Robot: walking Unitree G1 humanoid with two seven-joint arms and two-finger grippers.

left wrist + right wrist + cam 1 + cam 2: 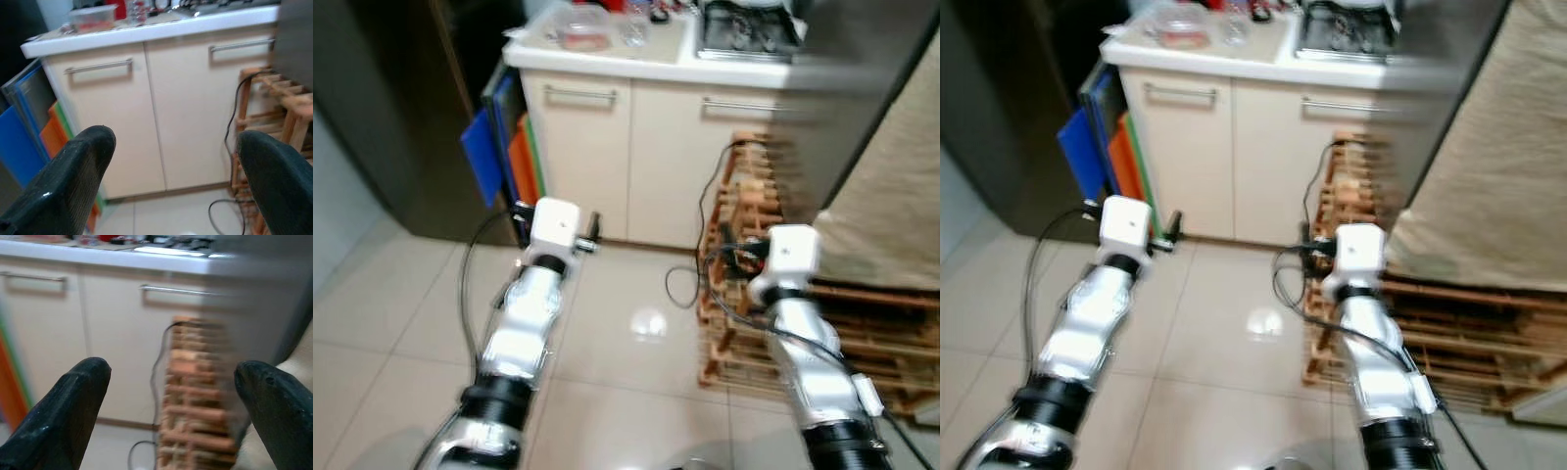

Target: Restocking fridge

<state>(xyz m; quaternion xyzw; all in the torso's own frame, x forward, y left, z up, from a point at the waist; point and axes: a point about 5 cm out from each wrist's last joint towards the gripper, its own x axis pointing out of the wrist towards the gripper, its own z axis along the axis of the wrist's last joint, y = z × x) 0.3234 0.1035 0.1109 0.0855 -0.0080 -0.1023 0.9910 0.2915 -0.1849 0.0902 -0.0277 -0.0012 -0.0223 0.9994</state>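
A clear lidded container (582,29) with reddish contents sits on the white counter (607,64) ahead, also in the left wrist view (93,18). A dark tall surface (372,117) stands at the left, possibly an appliance. Both arms reach forward over the tiled floor, short of the cabinets. My left gripper (176,142) is open, with nothing between its black fingers (73,171); it faces the left cabinet door. My right gripper (171,372) is open and empty too, facing the cabinet and the wooden rack. The picture is slightly blurred.
Cream cabinet doors with bar handles (579,95) stand under the counter. Blue and orange boards (494,157) lean beside the cabinet. A wooden rack (754,245) with a black cable (680,284) stands to the right, beige cloth (891,196) beyond it. A stove (744,34) tops the counter.
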